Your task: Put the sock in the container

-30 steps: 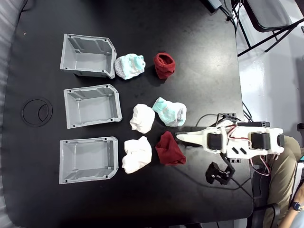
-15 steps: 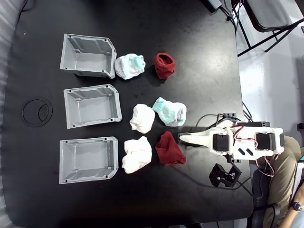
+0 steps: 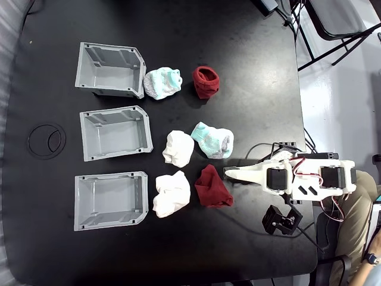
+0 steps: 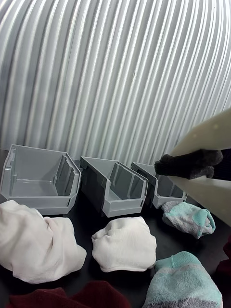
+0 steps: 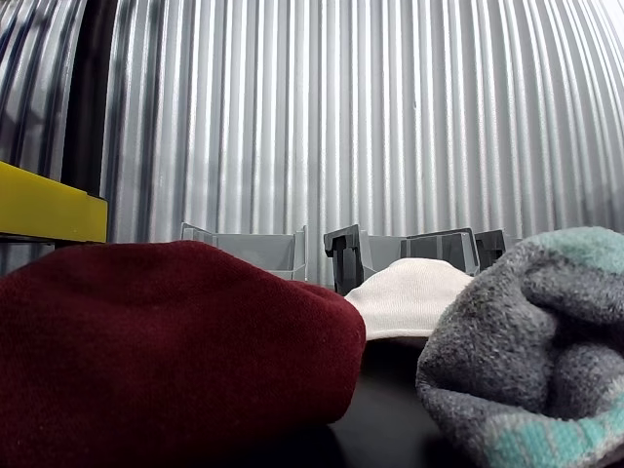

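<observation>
Down on the black counter (image 3: 250, 71) the sock (image 3: 213, 187), a lumpy maroon wedge, lies free in the fixed view, just right of a white sock (image 3: 172, 193). Left of that white sock stands the container (image 3: 110, 201), a grey ribbed bin, lowest of three alike in that view; the middle bin (image 3: 114, 133) and the top bin (image 3: 109, 70) sit above it. Another white sock (image 3: 178, 148) and a mint-and-white sock (image 3: 212, 140) lie just above the maroon one, and a ring-shaped dark red sock (image 3: 206, 81) sits near the top beside a second mint sock (image 3: 162, 83). The jaws (image 3: 227, 172) point at the sock's right edge, close but apart from it; they are shut.
</observation>
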You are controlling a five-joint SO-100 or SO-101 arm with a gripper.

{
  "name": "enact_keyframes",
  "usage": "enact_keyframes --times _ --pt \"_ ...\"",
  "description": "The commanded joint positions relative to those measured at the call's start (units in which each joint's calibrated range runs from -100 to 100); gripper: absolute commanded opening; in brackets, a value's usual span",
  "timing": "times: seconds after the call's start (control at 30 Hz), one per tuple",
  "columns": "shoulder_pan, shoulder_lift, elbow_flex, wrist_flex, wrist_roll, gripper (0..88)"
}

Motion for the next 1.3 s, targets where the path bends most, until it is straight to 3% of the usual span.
enact_keyframes --times 0.0,1.27 --pt "-0.28 0.08 -2.00 0.33 -0.28 1.3" --pt "-0.20 0.08 0.43 0.41 -0.28 1.3"
